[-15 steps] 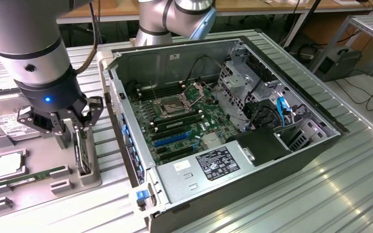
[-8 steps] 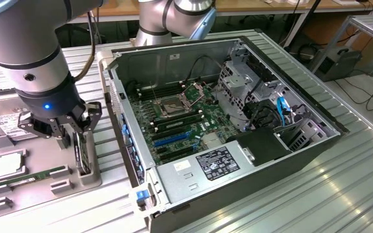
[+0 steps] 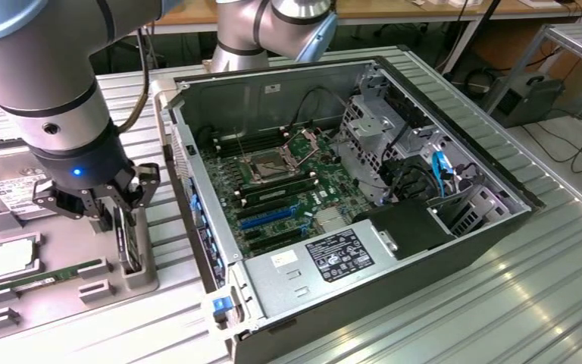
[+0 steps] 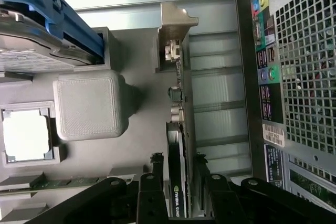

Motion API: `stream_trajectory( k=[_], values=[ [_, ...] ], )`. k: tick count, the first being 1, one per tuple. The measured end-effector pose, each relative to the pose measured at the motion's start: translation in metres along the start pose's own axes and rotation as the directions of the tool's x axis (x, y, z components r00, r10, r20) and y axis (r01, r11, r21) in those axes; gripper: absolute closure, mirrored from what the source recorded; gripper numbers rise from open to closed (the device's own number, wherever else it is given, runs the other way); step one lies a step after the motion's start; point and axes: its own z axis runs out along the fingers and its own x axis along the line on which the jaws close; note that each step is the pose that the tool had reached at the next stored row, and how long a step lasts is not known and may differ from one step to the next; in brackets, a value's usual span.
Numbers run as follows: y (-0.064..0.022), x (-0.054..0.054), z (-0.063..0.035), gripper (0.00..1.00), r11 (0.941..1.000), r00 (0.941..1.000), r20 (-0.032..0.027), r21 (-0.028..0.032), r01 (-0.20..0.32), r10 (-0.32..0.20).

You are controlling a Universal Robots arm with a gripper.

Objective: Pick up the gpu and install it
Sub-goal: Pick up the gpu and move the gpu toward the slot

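Exterior view, left side of frame: robot arm, gripper lowered over grey parts tray. Gripper: jaws part open, one finger on each side of the gpu, not clamped on it; nothing is held. Gpu: stands on edge in a tray slot at the exterior view's lower left, just beside the case; in the wrist view the gpu is seen edge-on, with its metal bracket at the far end. Tray also carries: hard drive, processor, memory stick. Centre of frame: open computer case on its side, motherboard exposed, power supply at lower centre.
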Motion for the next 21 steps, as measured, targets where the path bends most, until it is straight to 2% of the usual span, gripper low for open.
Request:
stream_trajectory(
  k=[8, 18, 19, 20, 21],
  values=[
    [0.0041, 0.0008, 0.0094, 0.64, 1.0000, 1.0000, 0.0026, -0.0014, -0.003, 0.003],
    [0.0043, 0.0013, 0.0100, 0.64, 0.9999, 0.9999, 0.0032, -0.0032, -0.012, 0.012],
    [0.0043, 0.0012, 0.0100, 0.65, 0.9999, 0.9999, 0.0031, -0.0032, -0.012, 0.012],
    [0.0043, 0.0013, 0.0100, 0.72, 0.9999, 0.9999, 0.0031, -0.0032, -0.012, 0.012],
    [0.0043, 0.0012, 0.0100, 0.72, 0.9999, 0.9999, 0.0031, -0.0032, -0.012, 0.012]
  ],
)
